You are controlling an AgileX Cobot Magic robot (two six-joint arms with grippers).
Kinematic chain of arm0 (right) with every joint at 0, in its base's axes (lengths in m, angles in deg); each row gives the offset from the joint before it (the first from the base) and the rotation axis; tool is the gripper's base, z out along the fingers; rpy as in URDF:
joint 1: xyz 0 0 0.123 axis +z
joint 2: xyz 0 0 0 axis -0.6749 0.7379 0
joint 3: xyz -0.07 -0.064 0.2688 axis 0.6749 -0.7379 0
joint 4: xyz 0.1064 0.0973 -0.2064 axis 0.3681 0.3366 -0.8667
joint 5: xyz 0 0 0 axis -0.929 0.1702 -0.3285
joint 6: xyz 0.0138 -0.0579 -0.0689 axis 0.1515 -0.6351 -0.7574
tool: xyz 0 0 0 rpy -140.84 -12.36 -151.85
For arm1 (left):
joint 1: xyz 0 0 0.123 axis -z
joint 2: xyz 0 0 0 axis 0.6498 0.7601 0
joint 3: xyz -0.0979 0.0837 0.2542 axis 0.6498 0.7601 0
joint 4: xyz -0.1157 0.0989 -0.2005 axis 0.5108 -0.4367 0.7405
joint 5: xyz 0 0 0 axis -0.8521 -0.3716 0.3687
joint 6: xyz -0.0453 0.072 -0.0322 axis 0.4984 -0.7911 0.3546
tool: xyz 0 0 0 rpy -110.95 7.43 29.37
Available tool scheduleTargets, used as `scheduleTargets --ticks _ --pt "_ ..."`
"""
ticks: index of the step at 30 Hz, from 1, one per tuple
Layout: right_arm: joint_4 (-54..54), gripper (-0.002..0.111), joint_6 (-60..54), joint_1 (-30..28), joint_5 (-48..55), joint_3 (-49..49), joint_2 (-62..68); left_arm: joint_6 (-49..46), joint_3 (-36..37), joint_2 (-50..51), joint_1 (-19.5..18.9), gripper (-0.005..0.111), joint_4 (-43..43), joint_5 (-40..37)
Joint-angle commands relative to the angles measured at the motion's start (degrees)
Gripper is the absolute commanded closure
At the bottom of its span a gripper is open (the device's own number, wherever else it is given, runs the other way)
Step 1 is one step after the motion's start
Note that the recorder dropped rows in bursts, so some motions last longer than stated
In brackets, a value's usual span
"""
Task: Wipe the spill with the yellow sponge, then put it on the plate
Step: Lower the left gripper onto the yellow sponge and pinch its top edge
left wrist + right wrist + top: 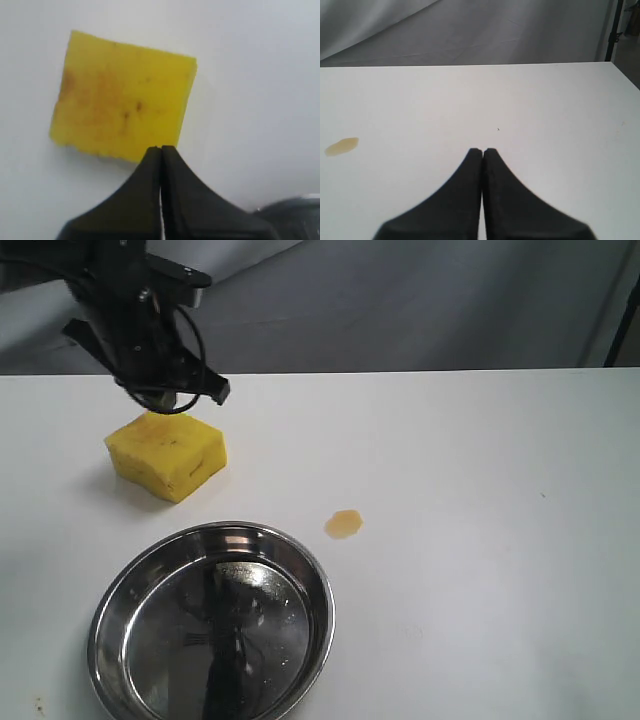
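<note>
nearest: round shiny steel plate [118, 588], its scuffed base showing only reflections. beyond: small amber spill [343, 524] on white table [480, 540]; left of it, stained yellow foam sponge [166, 455]. left gripper [161, 149], tips pressed together, over the sponge's far edge; right gripper [482, 150] likewise, well apart from the spill.

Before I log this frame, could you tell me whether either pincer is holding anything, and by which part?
Nothing is held. The left pincer is shut empty above the yellow sponge; the right pincer is shut empty too.
</note>
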Motion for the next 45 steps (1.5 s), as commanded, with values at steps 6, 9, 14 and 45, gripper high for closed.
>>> scheduleTargets --ticks 6,9,14,45 --pt "-0.2 0.108 0.0 -0.1 -0.1 -0.1 -0.4 1.7 -16.6 15.0 0.2 0.084 0.6 -1.6" --pt "-0.2 0.108 0.0 -0.1 -0.1 -0.1 -0.4 4.0 -17.7 17.5 0.2 0.064 0.6 -1.6" --pt "-0.2 0.108 0.0 -0.1 -0.1 -0.1 -0.4 3.5 -17.7 20.6 0.2 0.051 -2.8 -3.8" --pt "-0.2 0.108 0.0 -0.1 -0.1 -0.1 -0.4 -1.4 -17.8 23.1 0.6 0.107 -5.4 -8.7"
